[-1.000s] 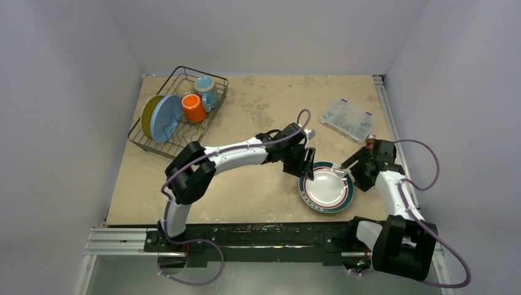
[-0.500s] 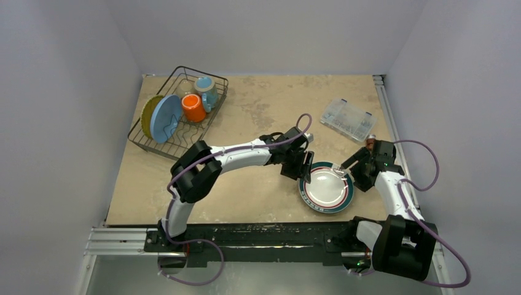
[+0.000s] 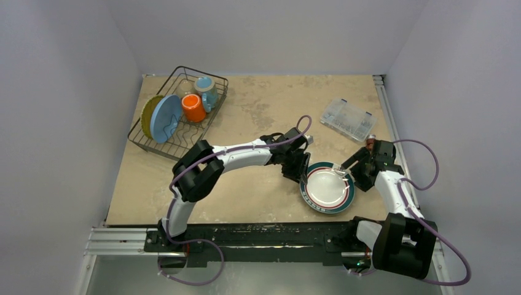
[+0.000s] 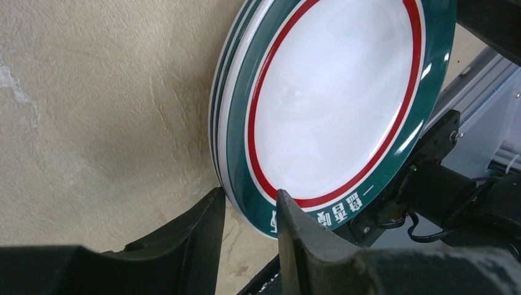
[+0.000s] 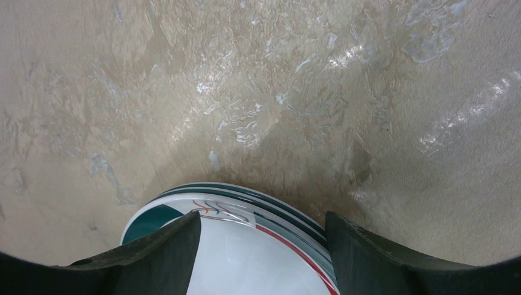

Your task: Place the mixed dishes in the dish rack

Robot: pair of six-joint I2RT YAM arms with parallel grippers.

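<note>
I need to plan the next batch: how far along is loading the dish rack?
Done: the dish rack holds the yellow woven plate, blue plate, orange cup and blue mug. In hand: the teal-rimmed plate has its rim between the fingers of the left gripper, clamped or not I cannot tell; the open right gripper straddles the opposite edge. Left: racking that plate and the others stacked under it.

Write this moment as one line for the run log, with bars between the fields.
step: picking up plate | left gripper: astride plate's left rim, grip unclear | right gripper: open, at far rim
</note>
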